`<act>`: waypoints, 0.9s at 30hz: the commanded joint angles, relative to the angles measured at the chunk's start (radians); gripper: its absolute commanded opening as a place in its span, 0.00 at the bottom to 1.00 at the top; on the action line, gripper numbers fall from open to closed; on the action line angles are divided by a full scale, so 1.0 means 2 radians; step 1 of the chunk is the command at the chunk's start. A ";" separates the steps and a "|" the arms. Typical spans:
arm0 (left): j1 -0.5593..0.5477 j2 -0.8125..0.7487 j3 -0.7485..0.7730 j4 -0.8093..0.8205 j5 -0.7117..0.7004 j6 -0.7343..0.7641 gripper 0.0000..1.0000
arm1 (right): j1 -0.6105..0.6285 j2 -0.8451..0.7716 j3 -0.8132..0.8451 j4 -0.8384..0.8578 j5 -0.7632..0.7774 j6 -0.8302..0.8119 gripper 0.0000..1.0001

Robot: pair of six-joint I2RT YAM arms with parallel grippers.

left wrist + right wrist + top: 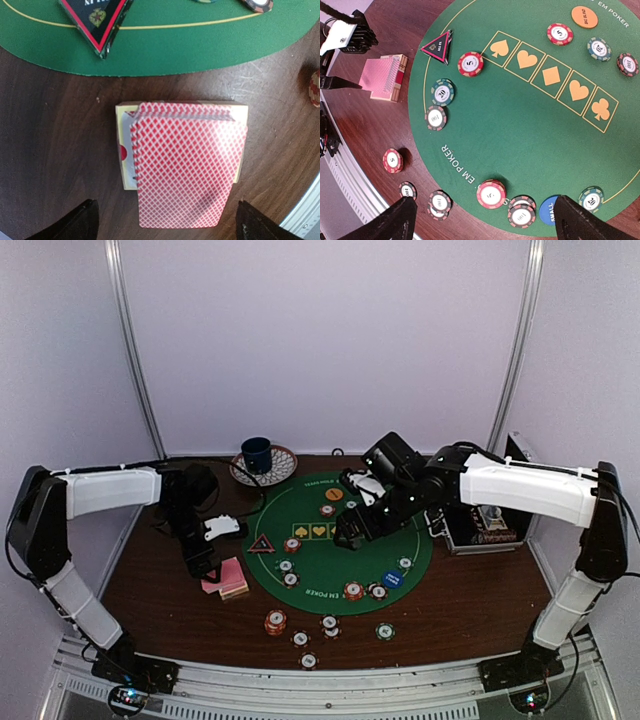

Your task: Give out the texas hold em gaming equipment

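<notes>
A pink-backed deck of cards lies on its box on the wood, left of the round green poker mat. My left gripper hovers open over the deck, its fingers either side of the near end. My right gripper hangs open above the mat, holding nothing. Below it are a red chip stack and the blue button. The orange button and the red-rimmed triangle sit on the mat.
Several chips lie on the bare wood in front of the mat. A dark blue mug stands on a patterned plate at the back. A dark case sits at the right edge.
</notes>
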State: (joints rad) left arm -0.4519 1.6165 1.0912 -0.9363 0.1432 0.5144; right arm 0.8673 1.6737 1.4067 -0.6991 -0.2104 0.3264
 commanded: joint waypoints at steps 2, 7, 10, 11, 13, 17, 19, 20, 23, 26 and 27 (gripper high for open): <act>-0.009 0.008 -0.018 0.019 -0.021 0.016 0.98 | -0.004 -0.019 -0.008 0.003 -0.006 0.009 1.00; -0.010 0.007 -0.030 0.021 -0.025 0.017 0.98 | -0.005 -0.017 -0.005 0.000 -0.010 0.009 0.99; -0.010 0.003 -0.039 0.023 -0.025 0.015 0.98 | -0.005 -0.016 -0.005 -0.001 -0.011 0.009 0.99; -0.010 0.001 -0.042 0.023 -0.024 0.015 0.98 | -0.005 -0.016 -0.005 -0.001 -0.011 0.009 0.99; -0.010 -0.003 -0.045 0.025 -0.022 0.015 0.98 | -0.005 -0.015 -0.005 -0.002 -0.011 0.009 1.00; -0.010 -0.006 -0.048 0.025 -0.013 0.012 0.98 | -0.005 -0.012 -0.005 -0.003 -0.012 0.008 1.00; -0.010 -0.005 -0.050 0.026 -0.010 0.009 0.98 | -0.006 -0.011 -0.004 -0.004 -0.012 0.008 0.99; -0.010 -0.005 -0.051 0.027 -0.009 0.008 0.98 | -0.006 -0.011 -0.004 -0.004 -0.011 0.008 0.99; -0.010 -0.005 -0.057 0.038 -0.012 0.007 0.98 | -0.006 -0.011 -0.005 -0.003 -0.013 0.009 0.99; -0.010 -0.005 -0.062 0.048 -0.018 0.007 0.98 | -0.006 -0.010 -0.004 -0.003 -0.015 0.009 1.00; -0.010 -0.005 -0.065 0.051 -0.019 0.007 0.98 | -0.005 -0.010 -0.003 -0.003 -0.016 0.010 0.99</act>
State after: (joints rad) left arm -0.4679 1.6283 0.9794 -0.8810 0.1081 0.5308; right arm 0.8635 1.6714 1.4006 -0.7010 -0.2321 0.3408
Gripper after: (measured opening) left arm 0.975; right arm 0.995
